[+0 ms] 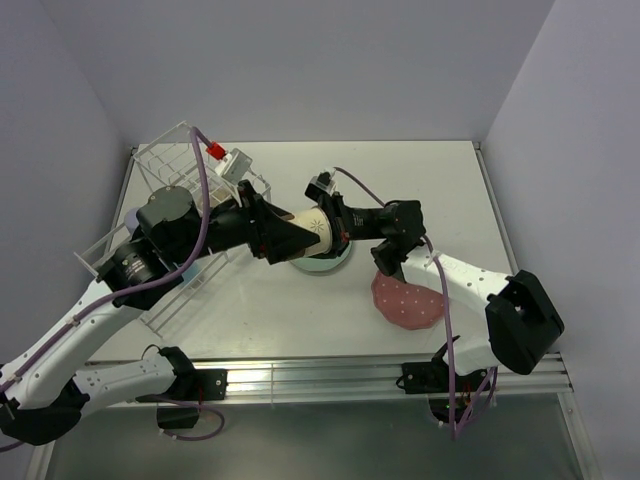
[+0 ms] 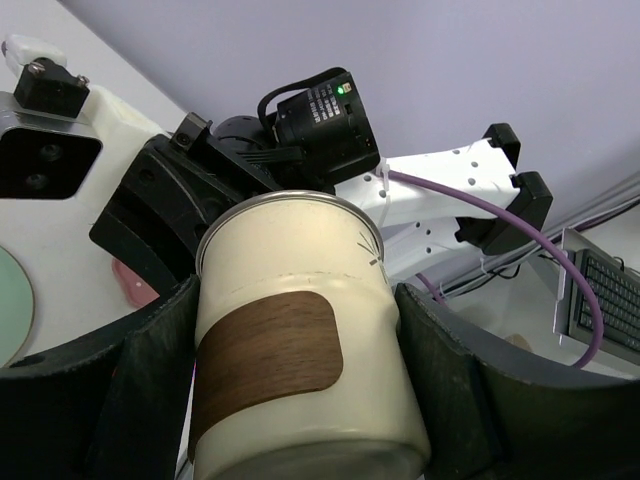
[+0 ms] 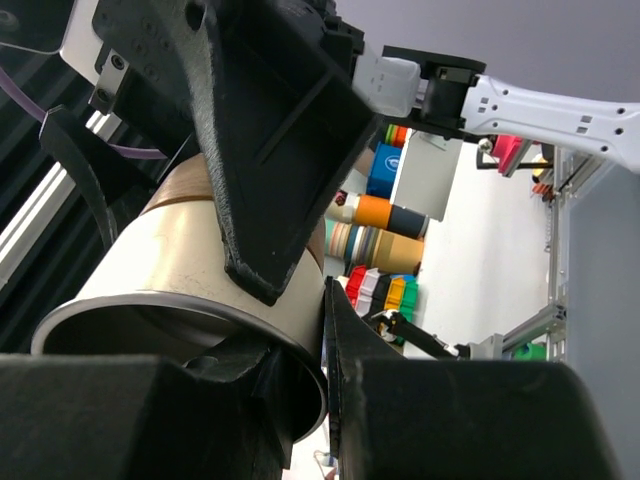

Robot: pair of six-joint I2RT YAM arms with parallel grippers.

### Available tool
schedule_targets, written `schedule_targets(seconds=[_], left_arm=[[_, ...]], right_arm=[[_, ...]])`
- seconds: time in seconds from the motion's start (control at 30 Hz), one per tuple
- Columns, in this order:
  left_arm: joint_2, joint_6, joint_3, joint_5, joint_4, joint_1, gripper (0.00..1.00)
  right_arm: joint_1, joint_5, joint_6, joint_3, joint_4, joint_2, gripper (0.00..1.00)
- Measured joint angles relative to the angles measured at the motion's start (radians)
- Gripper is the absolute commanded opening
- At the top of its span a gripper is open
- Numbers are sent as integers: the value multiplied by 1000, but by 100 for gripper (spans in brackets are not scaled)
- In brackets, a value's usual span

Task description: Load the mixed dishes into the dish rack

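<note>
Cup [image 1: 317, 224], cream with a brown band, hangs sideways above the mint-green plate [image 1: 322, 268] mid-desk [image 1: 430, 190], apparently for a handover. The left claw [image 1: 288, 238] clamps its sides and the right claw [image 3: 326, 345] pinches its rim from three o'clock. The dish rack [image 1: 160, 168] waits at ten o'clock.

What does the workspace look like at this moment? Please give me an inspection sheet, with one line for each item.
Surface: white table, no spill or damage seen.
Job's things: cream cup held between both grippers, over the mint-green plate in the top view; pink dotted plate lies flat beside the right arm; white dish rack stands at the left, partly hidden by the left arm.
Clutter: nothing seen.
Grippers: left gripper clamps the cup's body; right gripper pinches its rim.
Cables: a purple cable runs along each arm; the left one passes over the rack.
Surroundings: plain walls on three sides; metal rail at the near edge.
</note>
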Motion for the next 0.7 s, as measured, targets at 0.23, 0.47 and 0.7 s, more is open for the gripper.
schedule_targets(seconds=[0.23,0.47,0.7], left_arm=[[11,-14,0,2,11,2,73],[9,-24,0,1,8,1,88],[-18,-32,0,-21,-21,0,89]], right_arm=[[-13,-8,0,0,1,0,0],[-28,-19,4,0,22,0,0],[-68,-36,3,-4,48,0,0]])
